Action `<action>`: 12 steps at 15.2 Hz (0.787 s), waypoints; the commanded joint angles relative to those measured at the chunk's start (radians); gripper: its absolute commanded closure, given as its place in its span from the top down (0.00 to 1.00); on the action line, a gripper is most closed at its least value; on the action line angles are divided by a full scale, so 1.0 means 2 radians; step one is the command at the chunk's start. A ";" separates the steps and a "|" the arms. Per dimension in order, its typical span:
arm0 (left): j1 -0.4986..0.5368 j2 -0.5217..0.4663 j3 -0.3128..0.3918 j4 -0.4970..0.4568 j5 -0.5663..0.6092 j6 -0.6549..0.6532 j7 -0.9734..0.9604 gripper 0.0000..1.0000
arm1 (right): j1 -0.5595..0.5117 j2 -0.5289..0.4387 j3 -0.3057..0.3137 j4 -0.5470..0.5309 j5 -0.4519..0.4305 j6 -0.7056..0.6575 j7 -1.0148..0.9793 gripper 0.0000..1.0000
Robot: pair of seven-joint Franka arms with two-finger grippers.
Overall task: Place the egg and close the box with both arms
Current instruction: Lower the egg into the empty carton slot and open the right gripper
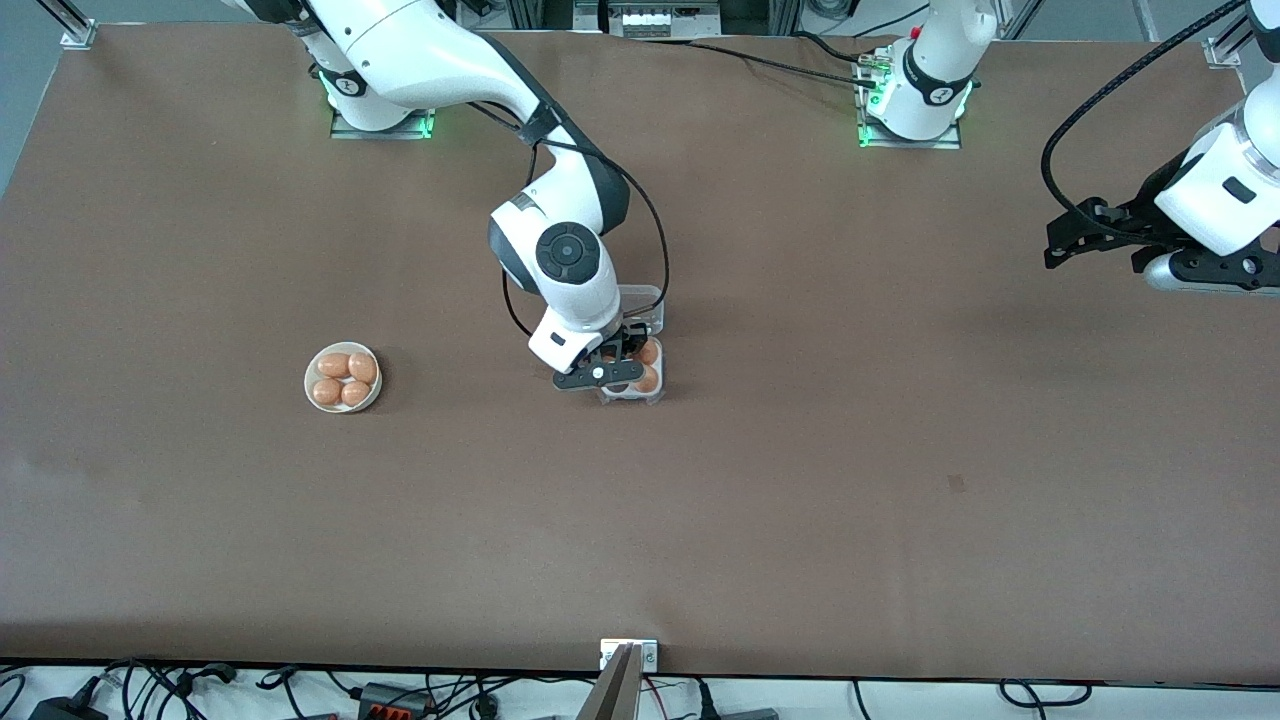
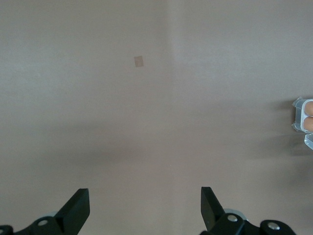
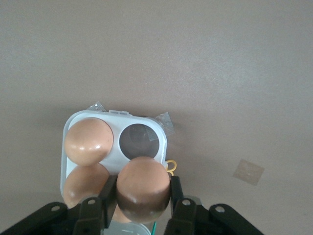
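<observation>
Holding the egg (image 3: pixel 143 188) between its fingers (image 3: pixel 173 193), the right end effector (image 1: pixel 612 362) hangs directly over the box (image 1: pixel 634 372), which sits mid-surface (image 1: pixel 800 480). From the right wrist view, the whitish tray (image 3: pixel 66 142) carries two eggs, perhaps three since the gripped one hides a cell, and one cell (image 3: pixel 137 142) is plainly vacant. That egg is smooth, hard-shelled, likely slippery and brittle, so a light pinch across its widest girth, as now, seems the safe hold; squeezing harder risks cracking or squirting it out. The box looks light and thin-walled, but clear tape holds it at its corners, so it would probably stay put if nudged. Its clear lid (image 1: pixel 642 305) lies open, farther from the front camera than the tray, and is best pushed at its free edge. Toward the right arm's end stands a bowl (image 1: pixel 343 378) of four spare eggs. The left end effector (image 2: pixel 145 210) waits, fingers spread, over bare surface toward the left arm's end.
</observation>
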 commanded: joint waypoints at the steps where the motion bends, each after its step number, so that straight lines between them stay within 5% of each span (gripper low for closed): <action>1: -0.002 0.006 -0.001 0.014 0.001 -0.005 -0.006 1.00 | 0.002 0.012 0.001 0.009 0.028 0.019 0.004 0.00; 7: -0.002 0.006 -0.001 0.015 0.001 -0.006 -0.005 1.00 | 0.002 0.021 0.000 0.009 0.027 0.023 0.001 0.00; 8: -0.002 0.005 -0.001 0.015 0.001 -0.008 -0.006 1.00 | 0.002 0.021 0.000 0.009 0.028 0.023 0.006 0.23; 9: -0.002 0.005 -0.001 0.015 0.001 -0.009 -0.006 1.00 | 0.002 0.021 0.000 0.009 0.030 0.023 0.013 0.99; 12: -0.002 0.006 -0.001 0.015 0.001 -0.007 -0.005 1.00 | 0.002 0.016 0.001 0.012 0.032 0.021 0.030 1.00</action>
